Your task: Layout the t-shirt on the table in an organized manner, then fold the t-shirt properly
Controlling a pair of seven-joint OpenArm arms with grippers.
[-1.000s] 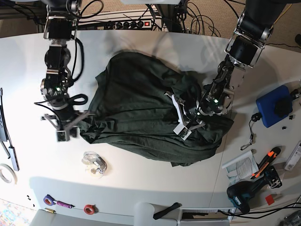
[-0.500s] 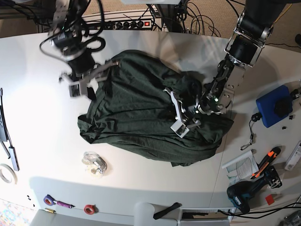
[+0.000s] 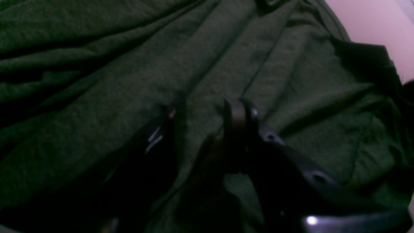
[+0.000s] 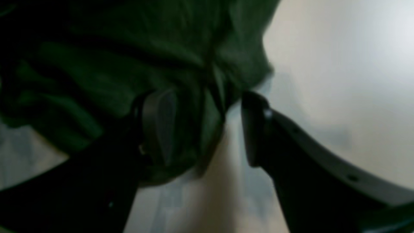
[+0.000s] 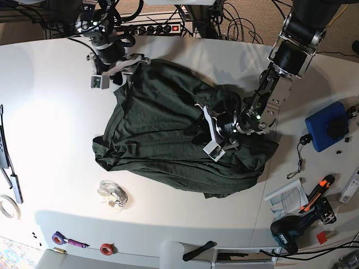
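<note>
White and smooth, the desk (image 5: 50,101) fills the base view, a thin seam line splitting it into two panels. One t-shirt (image 5: 168,134) lies on it, dark green and bunched in a wide heap across the middle, with creases running through the cloth and its lower edge rumpled.

Two arms reach over the t-shirt. The right arm comes down from the far edge to the heap's upper corner; the right gripper (image 5: 115,70) is moving above there with its jaws apart and empty, the edge of the cloth lying below them and under one finger (image 4: 158,126), the other finger clear of it over bare desk. The left arm slants in from the far right corner, elbow high, wrist bent low over the middle of the heap. The left gripper (image 5: 212,134) hovers above the fabric with its jaws parted, creased cloth lying below them.

One blue case (image 5: 328,126) and one cordless drill (image 5: 294,230) lie near the desk's right edge, well apart from the t-shirt.
</note>
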